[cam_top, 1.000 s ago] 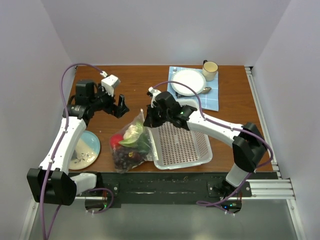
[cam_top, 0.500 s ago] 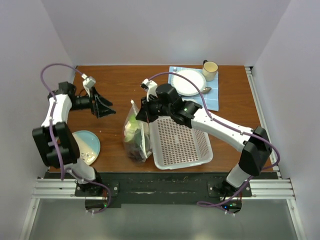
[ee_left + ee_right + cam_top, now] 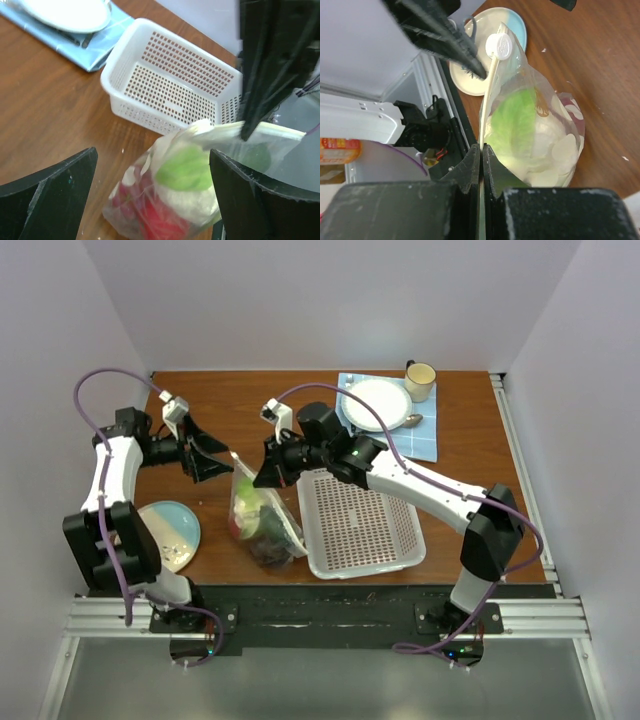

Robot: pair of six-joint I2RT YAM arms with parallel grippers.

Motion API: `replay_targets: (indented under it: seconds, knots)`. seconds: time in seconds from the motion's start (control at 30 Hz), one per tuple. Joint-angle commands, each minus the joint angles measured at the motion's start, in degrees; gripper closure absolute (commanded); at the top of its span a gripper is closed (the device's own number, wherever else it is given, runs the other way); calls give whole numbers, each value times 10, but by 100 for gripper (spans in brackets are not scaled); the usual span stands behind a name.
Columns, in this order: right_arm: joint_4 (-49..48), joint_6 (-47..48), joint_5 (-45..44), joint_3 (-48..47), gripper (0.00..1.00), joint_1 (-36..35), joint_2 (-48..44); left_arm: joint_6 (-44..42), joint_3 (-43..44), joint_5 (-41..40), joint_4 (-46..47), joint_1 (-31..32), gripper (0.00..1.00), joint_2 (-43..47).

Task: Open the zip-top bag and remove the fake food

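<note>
Shifted left, zip-top bag [image 3: 260,525] sits pinched in right pincer [image 3: 262,474] — left pincer [image 3: 212,456] gapes empty beside it.

Nothing legible in any view. An orange-and-red label [image 3: 339,145], low and far left of the right tool [image 3: 481,150] in its wrist view, is too blurred to read.

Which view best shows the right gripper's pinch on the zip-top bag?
Right wrist: the shut right gripper clamps the zip-top bag by its top edge, close up. Left wrist shows the pinch side-on; top external shows it small.
</note>
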State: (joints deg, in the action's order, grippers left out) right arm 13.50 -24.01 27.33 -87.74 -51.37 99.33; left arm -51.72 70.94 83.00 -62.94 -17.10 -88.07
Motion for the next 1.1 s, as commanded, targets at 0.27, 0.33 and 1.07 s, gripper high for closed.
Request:
replay_targets:
  seconds: [0.27, 0.33, 1.07]
  knots:
    - [-77, -46, 81, -83, 100, 0, 27, 69, -59, 146, 98, 23, 2, 75]
    - [-73, -41, 81, -87, 100, -1, 25, 69, -62, 145, 102, 22, 2, 77]
    - [-111, -47, 47, -54, 100, 44, 32, 217, -73, 146, 225, 39, 91, 89]
